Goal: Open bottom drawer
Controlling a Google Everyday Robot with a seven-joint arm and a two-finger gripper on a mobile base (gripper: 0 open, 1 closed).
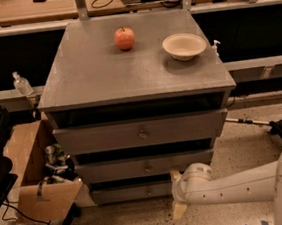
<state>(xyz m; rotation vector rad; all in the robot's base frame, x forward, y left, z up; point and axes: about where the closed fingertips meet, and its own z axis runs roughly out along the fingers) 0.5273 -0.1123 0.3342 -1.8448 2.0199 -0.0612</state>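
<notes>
Grey-painted wooden chest (126, 71) of three drawers fills centre frame, standing on a speckled floor. White robot arm (239, 189) enters from lower right, reaching low and leftward along the foot of the chest. Cardboard box (34, 196) sits on the floor just left of the chest.

Bottom drawer (129, 192) is the lowest and narrowest front, tucked under the middle one. It looks pushed in, with no interior showing.

Gripper (177, 192) is at floor level against the right end of that front. Its cream fingers (180, 209) stand spread, one above the other, with nothing held between them.

Bowl (184, 46) and apple (124, 38) rest on the chest top, well apart from the work.

Knob (149, 189) is a small round metal stud at mid-front, near the gripper but left of it and not yet enclosed.

Judgement: the step is the approach, before any grasp. The next move calls for shifting left until the knob lies between the fingers. Then close, and pull straight out toward the camera, keeping level so the drawer does not bind.
</notes>
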